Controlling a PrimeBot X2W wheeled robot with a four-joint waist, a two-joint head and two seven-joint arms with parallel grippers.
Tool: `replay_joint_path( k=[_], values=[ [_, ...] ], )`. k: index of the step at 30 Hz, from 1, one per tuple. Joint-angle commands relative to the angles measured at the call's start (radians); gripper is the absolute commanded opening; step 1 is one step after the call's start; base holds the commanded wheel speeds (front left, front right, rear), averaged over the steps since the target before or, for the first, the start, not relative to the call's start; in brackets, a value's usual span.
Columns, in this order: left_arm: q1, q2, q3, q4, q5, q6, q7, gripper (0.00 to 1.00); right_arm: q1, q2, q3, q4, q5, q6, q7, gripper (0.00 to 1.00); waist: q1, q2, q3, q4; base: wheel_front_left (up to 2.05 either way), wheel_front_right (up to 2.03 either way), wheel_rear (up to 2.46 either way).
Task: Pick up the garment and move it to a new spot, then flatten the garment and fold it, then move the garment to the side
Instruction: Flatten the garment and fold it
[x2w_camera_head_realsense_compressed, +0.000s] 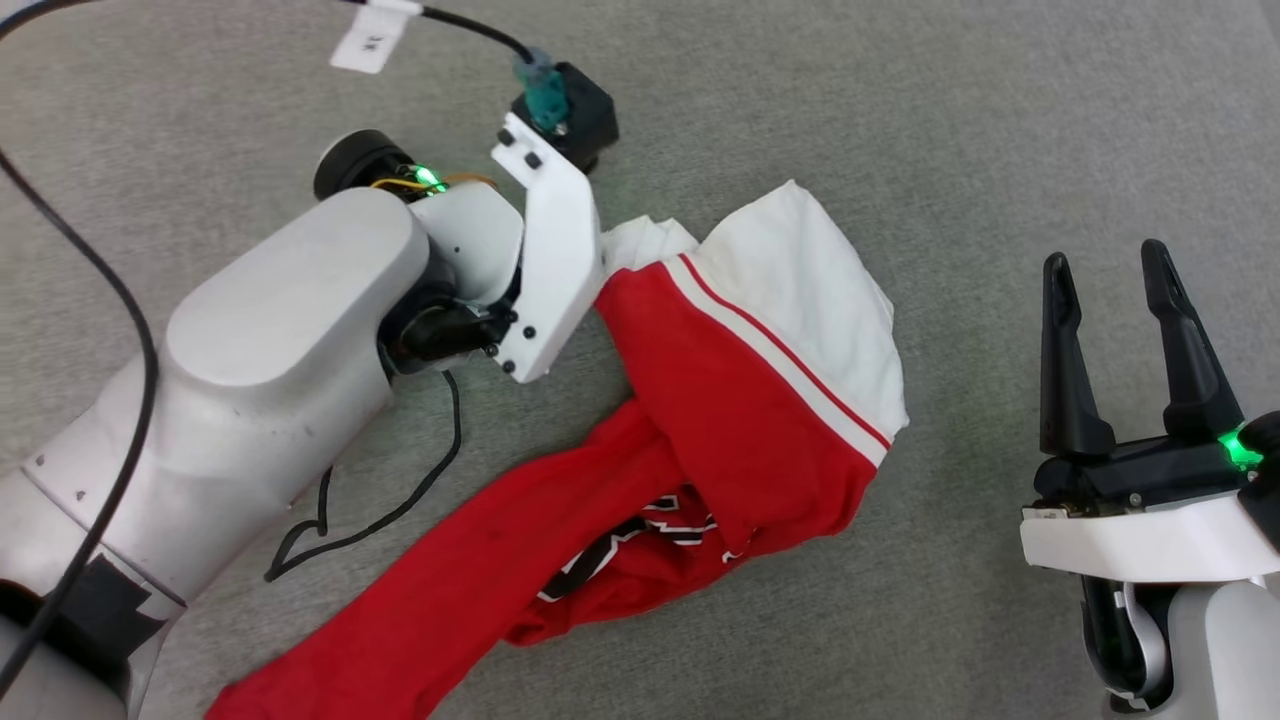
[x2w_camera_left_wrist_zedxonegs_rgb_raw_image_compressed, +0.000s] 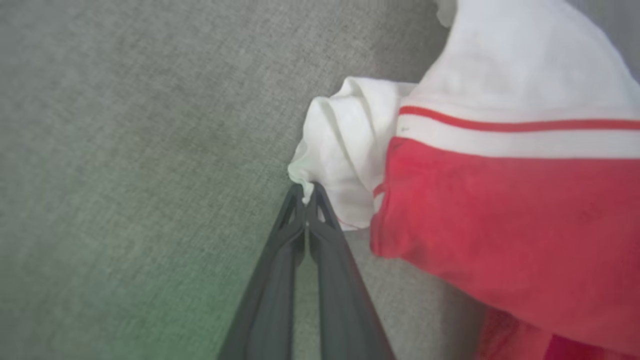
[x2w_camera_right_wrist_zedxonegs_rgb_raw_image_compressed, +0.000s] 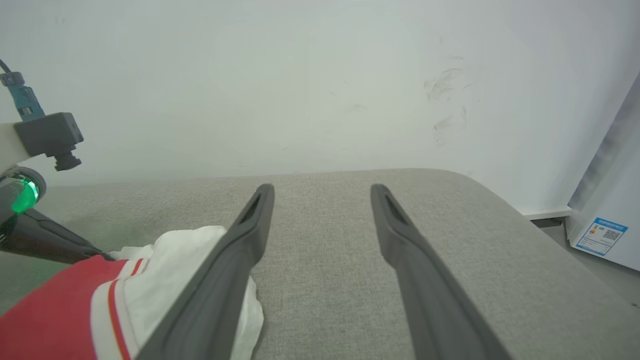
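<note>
You have the garment (x2w_camera_head_realsense_compressed: 760, 400) bunched on the grey cloth surface (x2w_camera_head_realsense_compressed: 1000, 120), its long axis running from the head view's lower left corner, where the red body trails, up to the white sleeve right of centre. Your left gripper (x2w_camera_left_wrist_zedxonegs_rgb_raw_image_compressed: 304, 192) is pinched tight on the sleeve's edge; the right gripper (x2w_camera_head_realsense_compressed: 1112, 275), at the right edge, is spread wide, empty, apart from the garment. A thin black cable (x2w_camera_head_realsense_compressed: 458, 425) loops just left of the red body.
</note>
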Motion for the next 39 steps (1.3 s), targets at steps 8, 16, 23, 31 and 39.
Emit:
replay_joint_path(
  k=[8,16,23,31,39],
  values=[
    [0.029,0.053,0.058,0.076,-0.037,0.002,-0.22,0.0,0.029,0.002,-0.026,0.021,-0.047,0.0,-0.002,1.0,-0.0001,0.0,-0.136,0.117,0.0,0.0,0.0],
    [0.143,0.147,0.073,0.064,-0.059,0.015,-0.308,0.0,0.074,0.002,-0.02,0.034,-0.068,0.0,-0.002,1.0,-0.0001,0.0,-0.241,0.212,0.0,0.0,0.0],
    [0.327,0.214,0.054,0.022,-0.061,0.043,-0.411,0.0,0.104,0.002,-0.024,0.039,-0.083,0.0,-0.002,1.0,-0.0001,0.0,-0.283,0.268,0.0,0.0,0.0],
    [0.433,0.195,0.086,0.019,0.03,0.095,-0.747,1.0,0.119,0.002,-0.021,0.04,-0.108,0.0,-0.002,1.0,-0.0001,0.0,-0.31,0.313,0.0,0.0,0.0],
    [0.559,0.165,0.237,-0.139,0.225,0.264,-0.981,1.0,0.11,0.002,-0.014,0.063,-0.151,0.0,0.008,1.0,-0.0001,0.0,-0.333,0.401,0.0,0.0,0.0]
  ],
)
